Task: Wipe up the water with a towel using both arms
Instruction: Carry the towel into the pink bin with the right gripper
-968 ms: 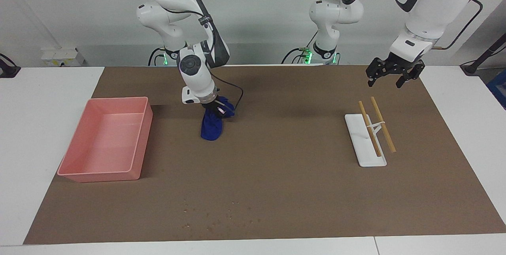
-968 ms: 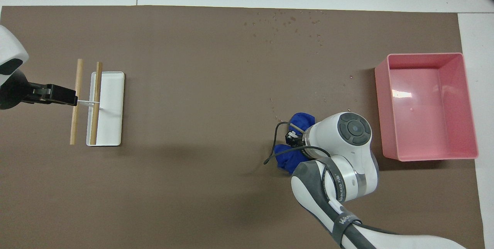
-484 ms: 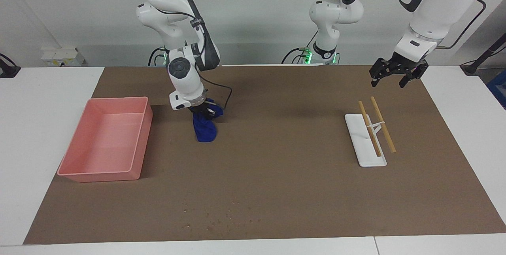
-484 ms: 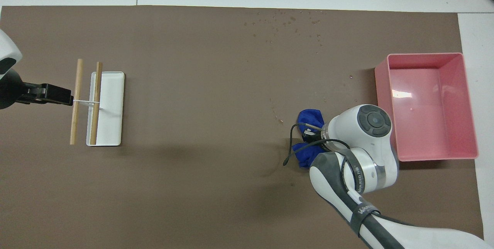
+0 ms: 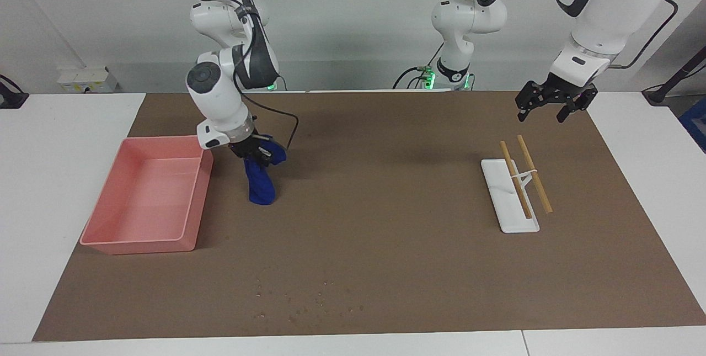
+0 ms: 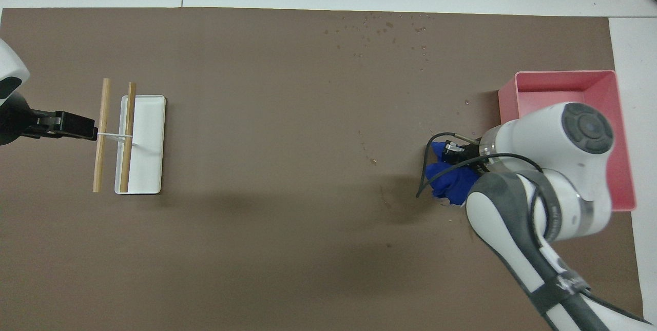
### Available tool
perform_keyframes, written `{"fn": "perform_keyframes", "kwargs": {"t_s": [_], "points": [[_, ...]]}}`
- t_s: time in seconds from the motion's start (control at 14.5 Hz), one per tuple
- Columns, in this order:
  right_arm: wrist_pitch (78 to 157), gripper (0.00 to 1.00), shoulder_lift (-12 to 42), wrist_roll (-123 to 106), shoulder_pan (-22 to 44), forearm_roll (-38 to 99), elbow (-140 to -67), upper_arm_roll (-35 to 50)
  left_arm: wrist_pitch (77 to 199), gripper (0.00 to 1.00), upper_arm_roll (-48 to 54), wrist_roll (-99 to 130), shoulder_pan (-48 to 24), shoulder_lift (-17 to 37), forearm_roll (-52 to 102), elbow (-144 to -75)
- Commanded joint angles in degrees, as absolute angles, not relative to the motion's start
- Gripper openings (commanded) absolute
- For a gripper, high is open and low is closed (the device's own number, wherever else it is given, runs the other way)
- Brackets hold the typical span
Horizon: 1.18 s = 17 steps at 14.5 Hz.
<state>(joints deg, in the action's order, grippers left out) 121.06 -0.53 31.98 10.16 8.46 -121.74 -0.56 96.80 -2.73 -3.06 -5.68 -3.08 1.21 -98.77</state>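
Pink tray [image 5: 144, 199] holds nothing; right pincer [image 5: 258, 152] grips towel [image 5: 260, 185] beside it.

We've got a pink tray [image 5: 144, 196] at one end, and two wooden sticks [image 5: 525, 176] held up above a white plate [image 5: 507, 208].

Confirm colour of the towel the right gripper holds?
Royal blue towel, plain; clearest in the facing view.

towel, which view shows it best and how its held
The facing view: the towel hangs full length from the right gripper, beside the pink tray. In the overhead view the right arm covers part of it, leaving a bunched blue patch.
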Motion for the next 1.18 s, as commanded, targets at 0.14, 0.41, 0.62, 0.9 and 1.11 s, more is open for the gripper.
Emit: {"fn": "perform_keyframes", "kwargs": {"t_s": [0.14, 0.41, 0.62, 0.9, 1.11], "points": [[112.1, 0.00, -3.6, 26.2, 1.9, 4.1, -110.9, -0.1, 97.3, 1.00, -2.6, -2.7, -5.4, -4.6, 1.8, -100.5], [112.9, 0.00, -2.8, 12.3, -7.3, 0.6, -109.4, -0.5, 97.3, 1.00, -2.6, -2.7, -5.4, -4.5, 1.8, -100.5], [112.9, 0.00, -2.5, 10.2, -11.4, 0.6, -112.0, -0.5, 97.3, 1.00, -2.6, -2.7, -5.4, -4.6, 1.8, -100.5], [117.1, 0.00, 6.8, 8.0, -16.0, 3.5, -112.1, -0.4, 97.3, 1.00, -2.6, -2.7, -5.4, -4.6, 1.8, -100.5], [121.3, 0.00, 9.1, 8.4, -15.9, 3.8, -114.2, -0.4, 97.3, 1.00, -2.6, -2.7, -5.5, -4.5, 1.8, -100.5]]}}
